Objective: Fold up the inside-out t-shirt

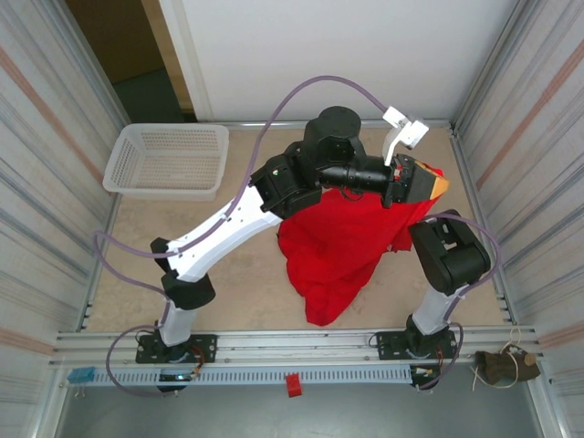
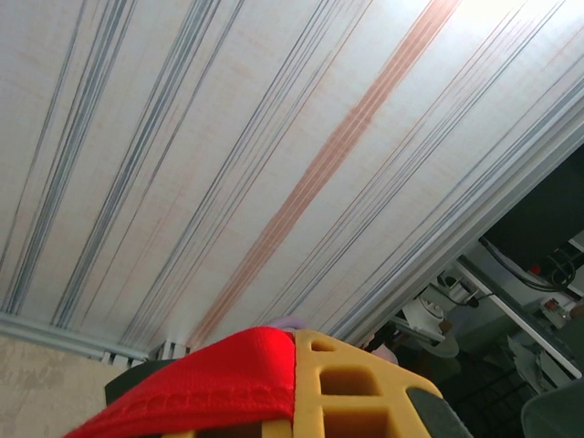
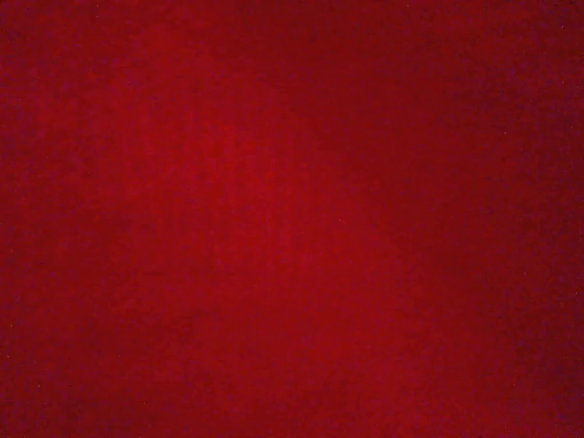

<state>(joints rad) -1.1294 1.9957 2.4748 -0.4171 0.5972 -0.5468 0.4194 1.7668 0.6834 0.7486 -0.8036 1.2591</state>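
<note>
While left fingers point(image 2: 315, 351) pinch shut on a stitched edge, shirt point(image 1: 342, 242) hangs off them, tail bunched on worktop point(image 1: 237, 283) | right fingers under cloth, can't tell | light, floppy, slippy, so probably best grabbed at seams or hem corners

Left arm point(image 1: 224, 224) - white links, black rounded joint housings, black base. Right arm point(image 1: 447, 255) same scheme - chunky black elbow, white lower link. Lilac-grey cables point(image 1: 301, 91) run off both. Left fingers point(image 2: 351, 388) yellow-orange plastic with square pockets.
</note>
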